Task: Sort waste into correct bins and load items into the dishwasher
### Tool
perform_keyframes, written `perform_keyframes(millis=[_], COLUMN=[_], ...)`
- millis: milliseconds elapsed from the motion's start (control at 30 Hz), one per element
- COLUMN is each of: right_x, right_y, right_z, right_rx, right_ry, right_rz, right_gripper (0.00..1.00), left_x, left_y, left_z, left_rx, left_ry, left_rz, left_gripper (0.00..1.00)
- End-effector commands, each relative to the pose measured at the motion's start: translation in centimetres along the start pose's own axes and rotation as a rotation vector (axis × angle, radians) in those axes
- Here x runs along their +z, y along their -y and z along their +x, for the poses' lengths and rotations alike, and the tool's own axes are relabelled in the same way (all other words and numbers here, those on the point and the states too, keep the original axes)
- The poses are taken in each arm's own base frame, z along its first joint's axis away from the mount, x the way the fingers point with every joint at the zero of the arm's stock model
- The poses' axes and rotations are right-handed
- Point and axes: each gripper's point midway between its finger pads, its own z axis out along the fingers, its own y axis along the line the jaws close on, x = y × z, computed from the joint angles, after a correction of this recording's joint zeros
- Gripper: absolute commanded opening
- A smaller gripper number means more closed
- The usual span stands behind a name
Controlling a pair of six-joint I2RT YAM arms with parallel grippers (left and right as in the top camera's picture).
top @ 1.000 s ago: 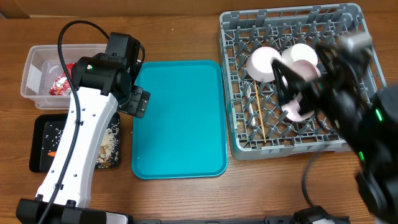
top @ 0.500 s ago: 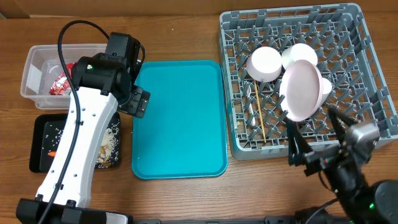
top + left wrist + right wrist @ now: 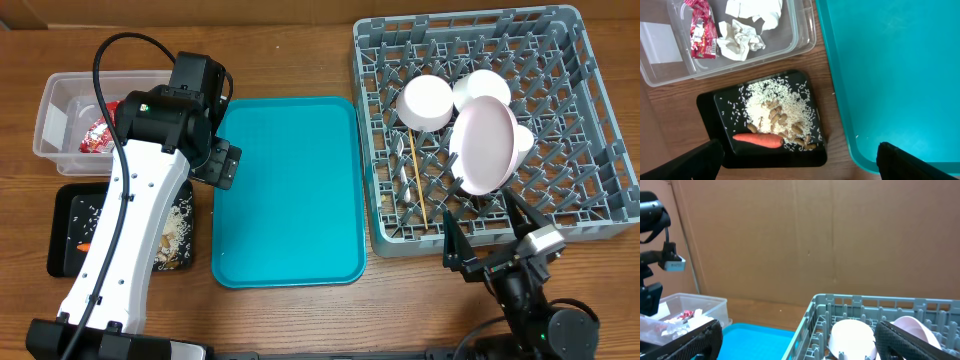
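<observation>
The grey dish rack (image 3: 590, 120) holds a white plate (image 3: 485, 145) on edge, two white bowls (image 3: 427, 103) (image 3: 483, 88), a small cup (image 3: 523, 140) behind the plate and a wooden stick (image 3: 416, 180). The clear tub (image 3: 60, 95) holds the red wrapper (image 3: 702, 30) and napkins (image 3: 747, 35). The black tray (image 3: 65, 230) holds rice (image 3: 772, 102), nuts and the carrot (image 3: 758, 140). My left gripper (image 3: 800, 165) is open and empty above the black tray's right edge. My right gripper (image 3: 490, 238) is open and empty at the rack's front wall. A bowl (image 3: 852, 337) shows in the right wrist view.
The teal serving tray (image 3: 288, 190) lies bare between the bins and the rack. My left arm (image 3: 130, 210) reaches over the black tray. A brown cardboard wall (image 3: 815, 235) stands behind the table.
My right arm has drawn back from over the rack to its front wall, leaving the plate standing in the rack. The left arm has not moved.
</observation>
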Motion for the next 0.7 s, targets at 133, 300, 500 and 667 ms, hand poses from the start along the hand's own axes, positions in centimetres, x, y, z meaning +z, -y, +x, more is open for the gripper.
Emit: perform_keyframes(millis=[133,300,500,667], right_x=[0.2,0.5,0.7,0.6], right_y=[0.4,1.0,1.6,2.1], right_z=[3.9,5.4,7.7,8.0], right_rx=[0.009,0.008,0.012,0.014], right_ry=[-0.029,-0.032,-0.05,-0.061], right_rz=[-0.006,0.007,0.022,0.048], right_gripper=[1.0,1.0,1.0,1.0], left_x=[-0.8,-0.8,-0.8,-0.8], left_y=[-0.3,-0.3,-0.3,-0.3], left_z=[-0.3,-0.3,-0.3,-0.3], left_rx=[0.008,0.008,0.008,0.008], left_ry=[0.025,0.024,0.025,0.024], left_rz=[-0.008,-0.008,-0.008,-0.008], left_gripper=[1.0,1.0,1.0,1.0])
